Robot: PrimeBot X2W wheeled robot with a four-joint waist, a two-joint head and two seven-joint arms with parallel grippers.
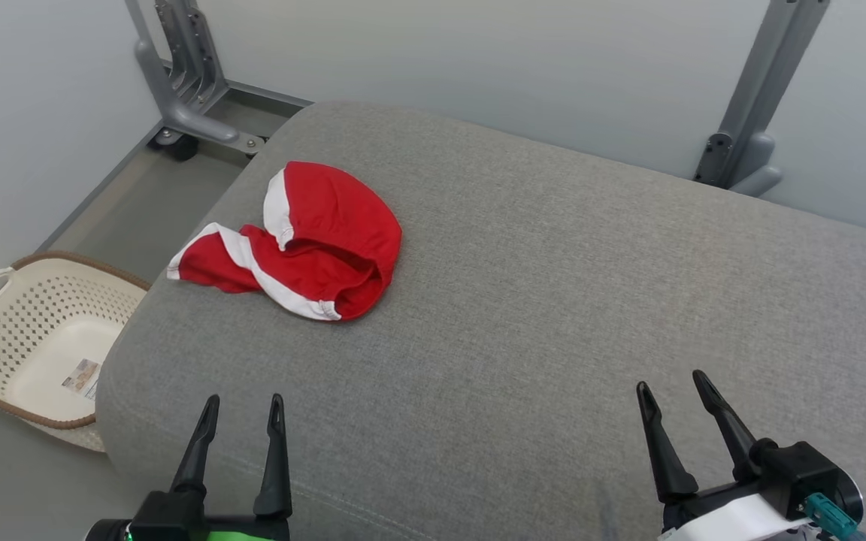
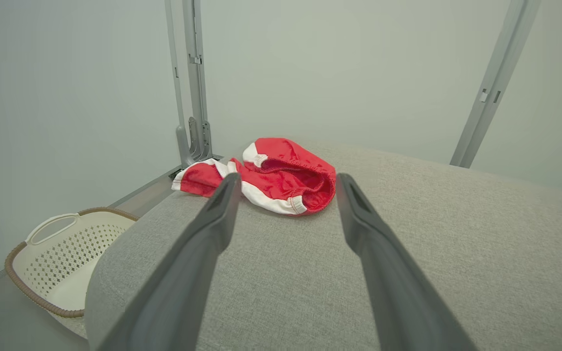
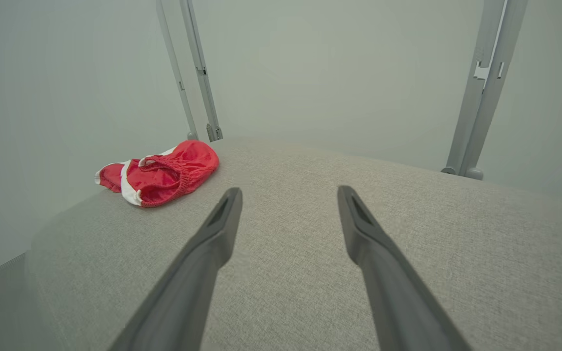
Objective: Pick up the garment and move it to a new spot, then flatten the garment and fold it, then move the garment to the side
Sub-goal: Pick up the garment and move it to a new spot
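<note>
I judge the task to be at its very start. The garment (image 1: 305, 240), red with white bands, lies in a crumpled heap near the far left corner of the grey cushion (image 1: 553, 300), one end trailing toward the left edge. Nothing about it looks flattened or folded. My left gripper (image 1: 245, 398) hovers by the near edge toward the left corner, fingers spread wide and holding nothing, and the garment sits well beyond its tips. My right gripper (image 1: 670, 380) is by the near edge on the right, equally spread and empty, and far from the cloth. Everything is left to do: the pick-up and move to a new spot, then the flattening, the fold and the move aside. A pale basket (image 1: 42, 300) stands on the floor off the left edge.
</note>
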